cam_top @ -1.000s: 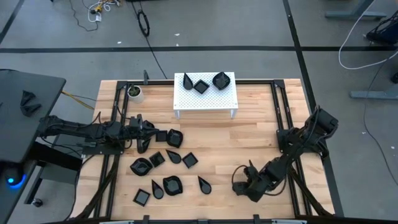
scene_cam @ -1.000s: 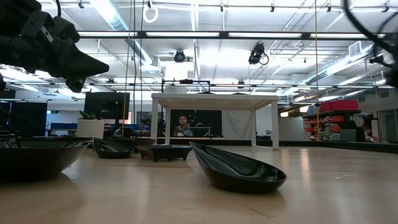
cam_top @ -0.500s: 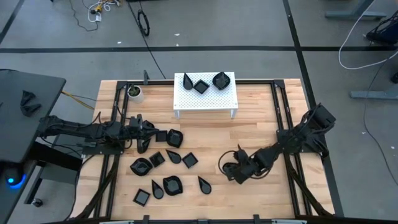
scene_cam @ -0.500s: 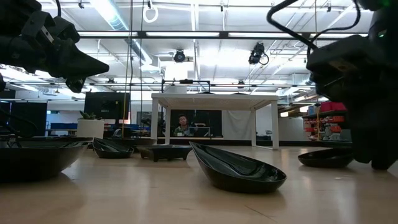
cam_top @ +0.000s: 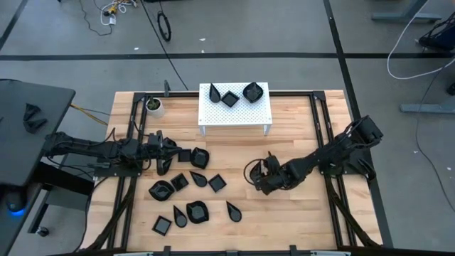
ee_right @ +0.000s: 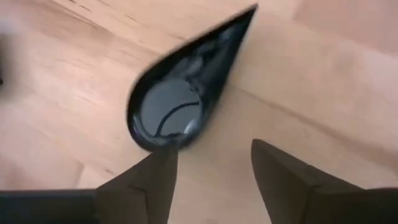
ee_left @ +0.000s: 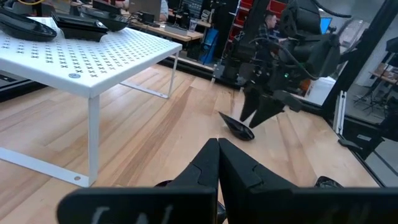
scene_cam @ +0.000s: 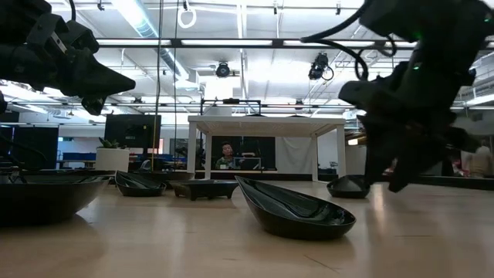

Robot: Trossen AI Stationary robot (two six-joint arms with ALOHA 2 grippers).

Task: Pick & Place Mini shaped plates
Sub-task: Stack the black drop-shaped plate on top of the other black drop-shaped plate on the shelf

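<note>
Teardrop plate [ee_right: 186, 87] motion-blurred in right wrist view, large foreground dish [scene_cam: 42, 197] cut off by low view's edge, white cup [cam_top: 153, 106] holds a small green plant

Plate [ee_right: 186, 93]: black, glossy, teardrop, lying on the wooden table [ee_right: 323, 93].
Right gripper [ee_right: 214, 171]: fingers [ee_right: 146, 183] apart, plate's round end just ahead of one finger, not clearly touching.

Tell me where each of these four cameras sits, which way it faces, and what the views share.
High: overhead, looking down on the table and both arms.
Low: table-top height, facing the room; right gripper shows.
Left wrist: behind shut left gripper, facing the white stand.
Right wrist: above a teardrop plate, past its open fingers.
Shared: that plate appears in all four.
</note>
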